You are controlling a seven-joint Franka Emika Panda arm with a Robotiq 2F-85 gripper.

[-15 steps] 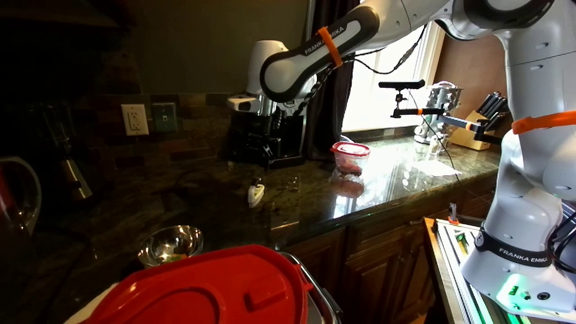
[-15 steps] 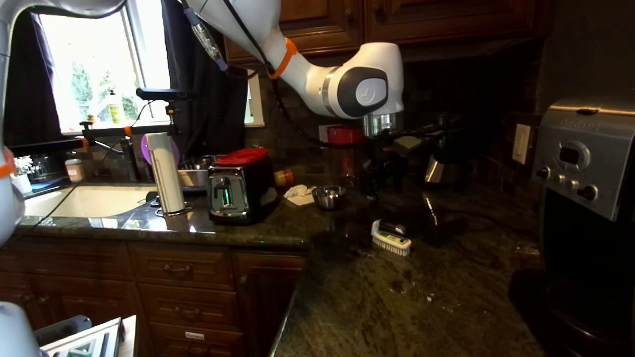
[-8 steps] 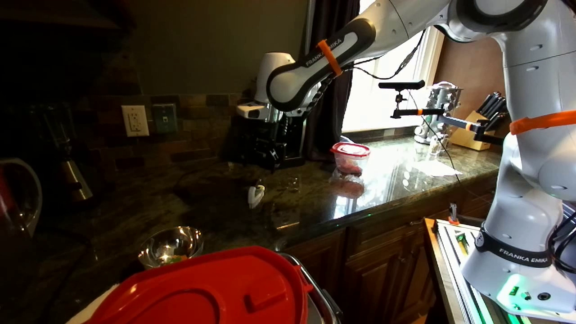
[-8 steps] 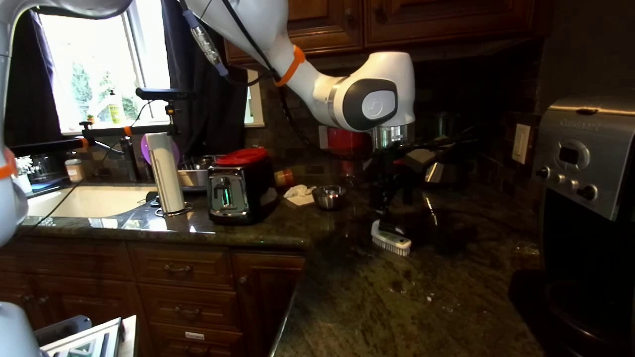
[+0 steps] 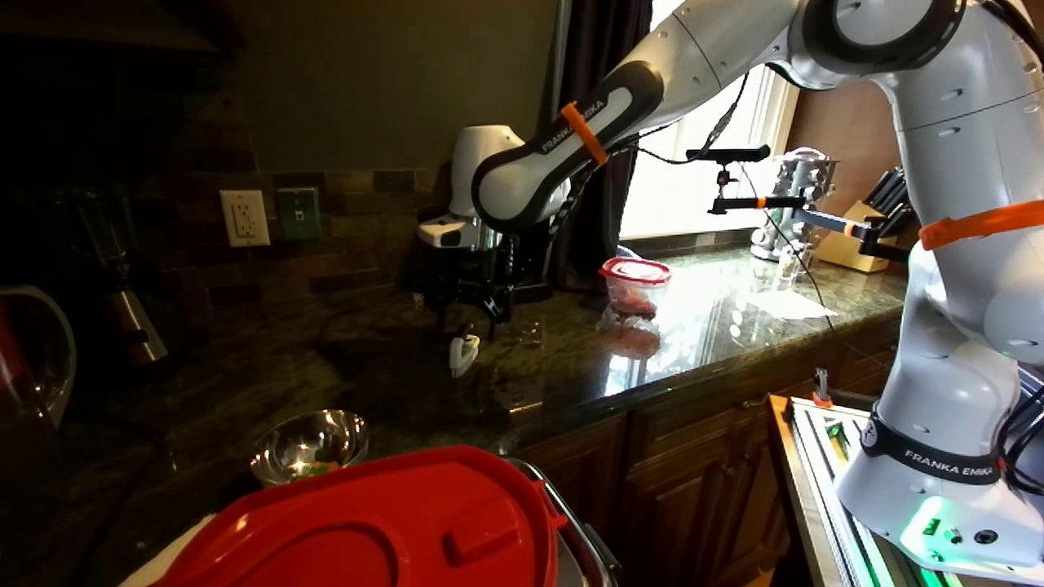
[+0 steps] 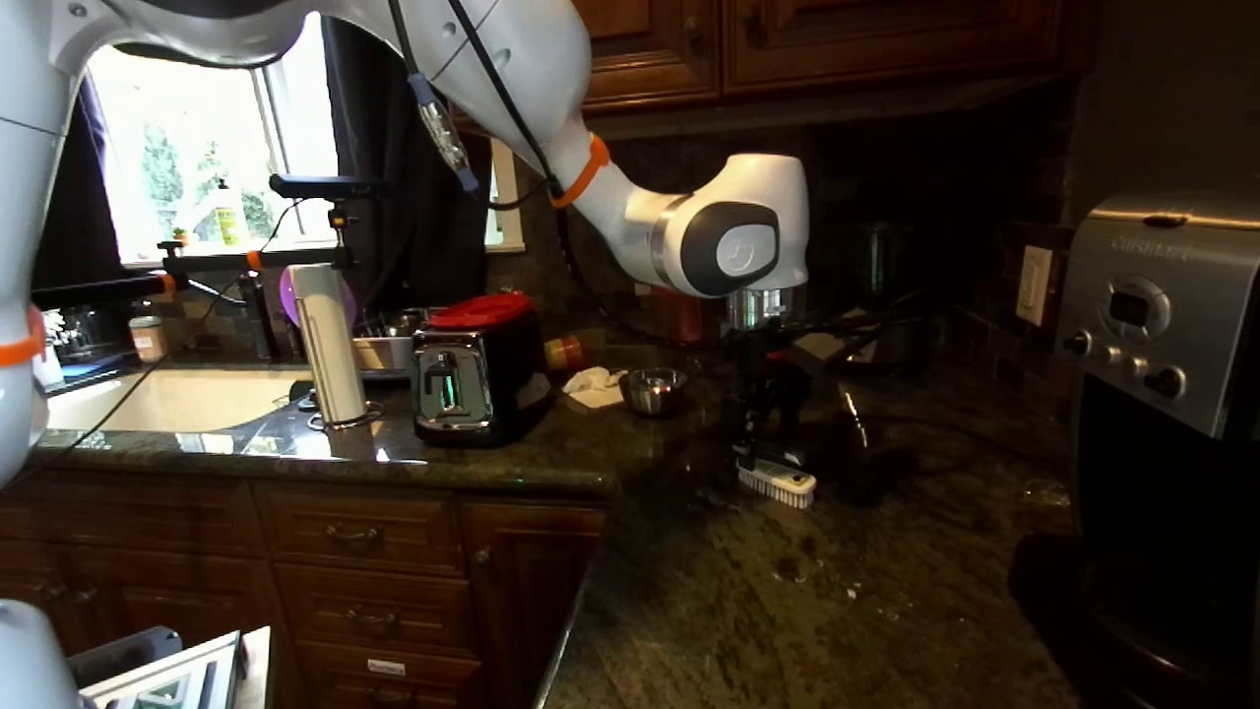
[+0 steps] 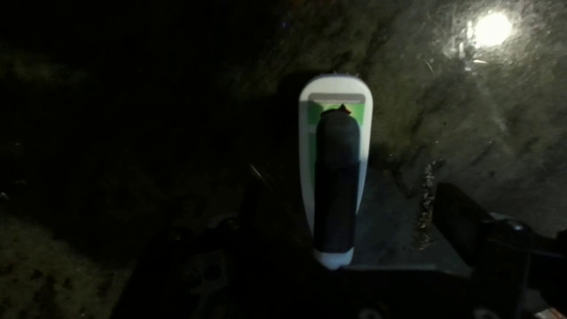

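Now, your gripper [image 7: 347,195] stands spread over the scrub brush [image 6: 780,485], which lies bristles-down on the counter [image 6: 709,611]; best centre its dark handle [image 7: 336,199] between the fingers [image 7: 458,223] and sink straight, so both meet it evenly.

In an exterior view I log the toaster [image 6: 477,379] at the counter's [image 6: 689,611] front edge, red lid [image 6: 482,310] lying on top. Metal bowl [image 6: 653,392] visible to me in both exterior views, set back from the counter's inner corner; crumpled white wad [image 6: 594,380] just beside it, paper or cloth, cannot tell. Coffee maker [image 6: 1147,315] by the wall-side edge. In an exterior view I note the red-topped tub [image 5: 636,287] near the back edge, knife block [image 5: 848,251] farther along that edge, white sheet [image 5: 791,304] toward the front edge
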